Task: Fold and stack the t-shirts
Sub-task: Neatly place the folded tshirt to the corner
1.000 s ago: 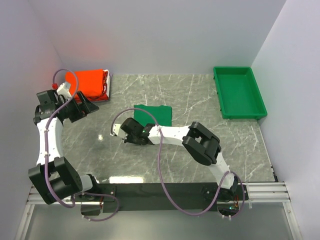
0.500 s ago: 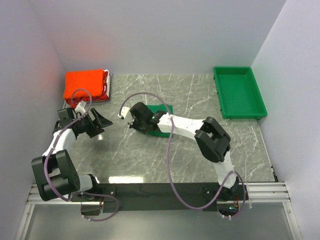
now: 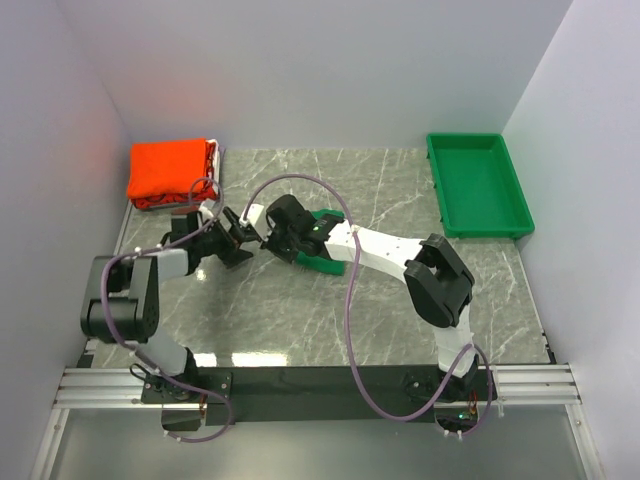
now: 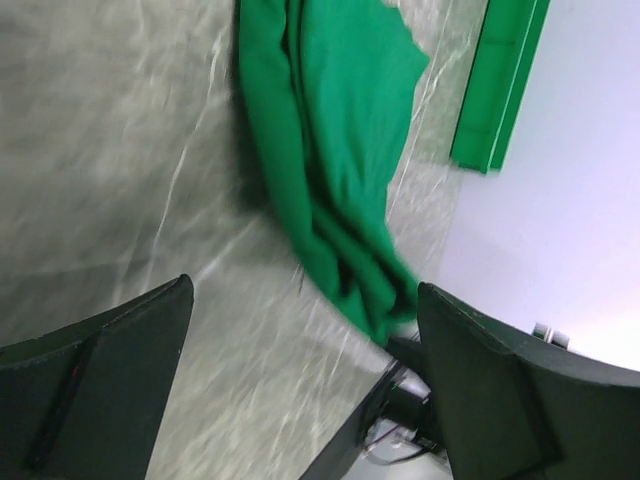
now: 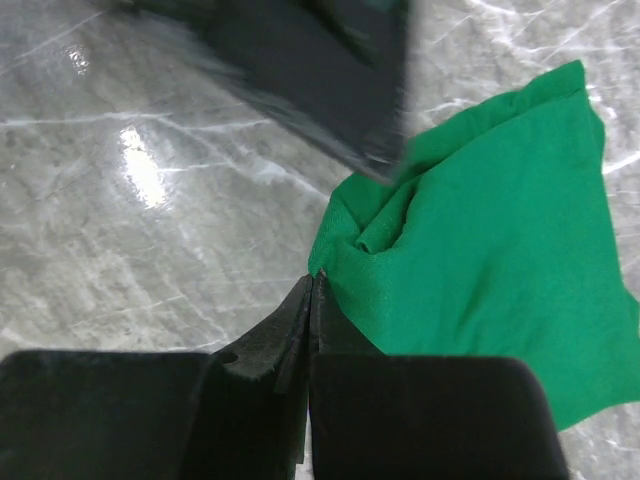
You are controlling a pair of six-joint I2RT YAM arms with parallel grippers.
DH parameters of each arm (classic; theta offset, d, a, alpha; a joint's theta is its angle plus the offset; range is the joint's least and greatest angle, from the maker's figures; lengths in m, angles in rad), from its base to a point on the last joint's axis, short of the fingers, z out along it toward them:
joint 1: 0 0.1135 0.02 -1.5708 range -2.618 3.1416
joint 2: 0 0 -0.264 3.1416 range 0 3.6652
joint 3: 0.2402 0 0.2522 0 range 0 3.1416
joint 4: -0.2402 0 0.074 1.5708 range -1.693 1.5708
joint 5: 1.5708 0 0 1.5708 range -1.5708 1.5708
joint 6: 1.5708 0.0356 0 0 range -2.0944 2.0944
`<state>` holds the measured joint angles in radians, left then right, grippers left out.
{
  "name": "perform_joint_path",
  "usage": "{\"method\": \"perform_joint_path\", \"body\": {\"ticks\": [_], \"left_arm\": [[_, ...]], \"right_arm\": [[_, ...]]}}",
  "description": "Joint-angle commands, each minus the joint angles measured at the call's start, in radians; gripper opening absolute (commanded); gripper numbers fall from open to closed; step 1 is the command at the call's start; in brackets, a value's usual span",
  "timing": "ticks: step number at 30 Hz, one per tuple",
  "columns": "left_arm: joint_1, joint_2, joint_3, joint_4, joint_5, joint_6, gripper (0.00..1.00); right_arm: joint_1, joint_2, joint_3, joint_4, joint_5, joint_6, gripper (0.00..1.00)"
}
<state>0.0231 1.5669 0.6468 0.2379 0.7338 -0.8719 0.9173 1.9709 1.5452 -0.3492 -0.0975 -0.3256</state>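
Right claw [image 5: 312, 285] pinches the green t-shirt [image 5: 490, 230] at its corner.

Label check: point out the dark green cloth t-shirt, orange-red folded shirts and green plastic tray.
dark green cloth t-shirt [image 5: 480, 230]: right wrist view, middle of the cloth.
orange-red folded shirts [image 3: 170, 170]: top view, top face.
green plastic tray [image 3: 478, 185]: top view, bare floor.
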Motion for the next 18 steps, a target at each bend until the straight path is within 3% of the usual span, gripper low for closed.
{"method": "perform_joint_path", "body": {"ticks": [1, 11, 18], "left_arm": [[-0.052, 0.076, 0.060, 0.172, -0.060, -0.145, 0.99], [-0.199, 0.245, 0.138, 0.195, -0.195, -0.288, 0.99], [-0.236, 0.334, 0.223, 0.179, -0.250, -0.349, 0.83]], "right_arm": [[-0.005, -0.066, -0.005, 0.021, -0.034, 0.023, 0.00], [-0.005, -0.024, 0.013, 0.061, -0.005, 0.066, 0.00], [-0.006, 0.052, 0.079, 0.107, 0.067, 0.125, 0.00]]}}
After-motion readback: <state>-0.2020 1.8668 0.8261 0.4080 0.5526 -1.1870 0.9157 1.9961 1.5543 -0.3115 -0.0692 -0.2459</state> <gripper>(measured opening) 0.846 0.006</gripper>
